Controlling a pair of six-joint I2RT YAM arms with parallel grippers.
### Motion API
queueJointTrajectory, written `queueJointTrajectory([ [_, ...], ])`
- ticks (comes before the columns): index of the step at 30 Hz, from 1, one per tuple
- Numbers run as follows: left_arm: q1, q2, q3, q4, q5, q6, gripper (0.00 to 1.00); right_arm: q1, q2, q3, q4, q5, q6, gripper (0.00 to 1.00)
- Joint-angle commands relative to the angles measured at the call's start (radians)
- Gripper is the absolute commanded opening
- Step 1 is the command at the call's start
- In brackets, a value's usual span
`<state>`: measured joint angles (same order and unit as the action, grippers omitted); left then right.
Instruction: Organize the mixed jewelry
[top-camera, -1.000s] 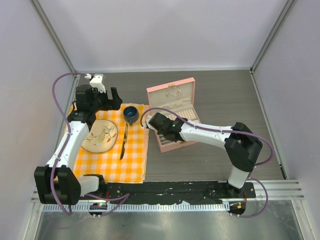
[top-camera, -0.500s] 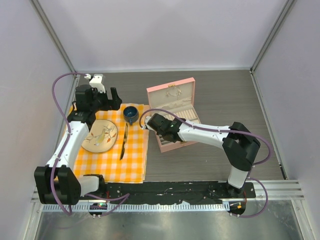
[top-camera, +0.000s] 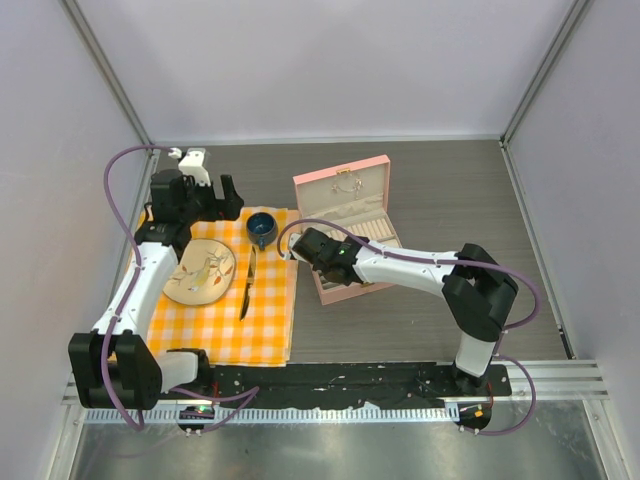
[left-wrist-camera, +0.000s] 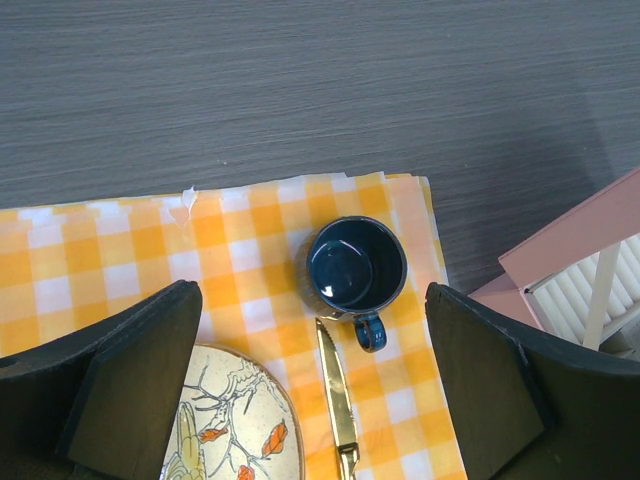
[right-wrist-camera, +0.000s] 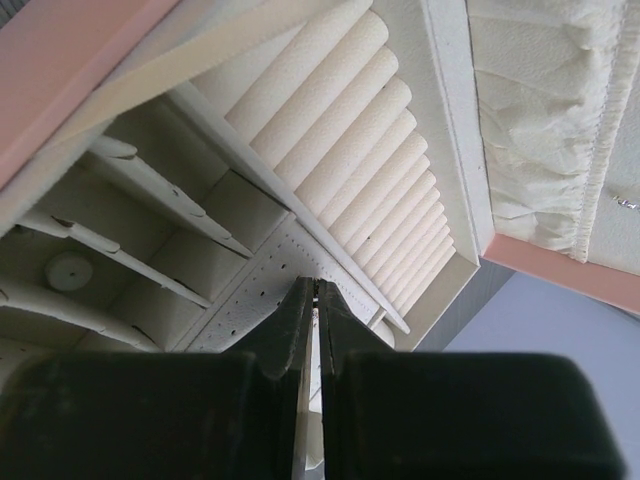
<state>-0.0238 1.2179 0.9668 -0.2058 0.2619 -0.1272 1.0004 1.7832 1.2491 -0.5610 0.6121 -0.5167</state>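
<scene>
Right jaws clenched, contents unclear; arm creeps left over open pink, cream-lined jewelry box (top-camera: 370, 192), likely placing a piece. Left jaws spread.

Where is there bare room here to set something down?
Bare table right of the pink box, up to the wall; a strip beyond the cloth and box; the cloth's near end, in front of the plate. Crowded: between cup and box, where the right gripper reaches in, and around plate and knife.
</scene>
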Motion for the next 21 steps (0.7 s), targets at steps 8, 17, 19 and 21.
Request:
queueJointTrajectory([
  [8,0.01,-0.021,0.001,0.046,0.005,0.001,1.0,0.01,-0.027,0.038,-0.014,-0.045,0.018,0.23],
  [17,0.012,-0.024,0.003,0.046,0.002,0.003,1.0,0.01,-0.045,0.055,-0.045,-0.066,0.03,0.28],
  [19,0.013,-0.023,0.001,0.045,0.002,0.003,1.0,0.01,-0.051,0.07,-0.06,-0.084,0.037,0.28],
  [21,0.013,-0.023,0.001,0.046,0.002,0.003,1.0,0.009,-0.059,0.081,-0.077,-0.097,0.044,0.28],
])
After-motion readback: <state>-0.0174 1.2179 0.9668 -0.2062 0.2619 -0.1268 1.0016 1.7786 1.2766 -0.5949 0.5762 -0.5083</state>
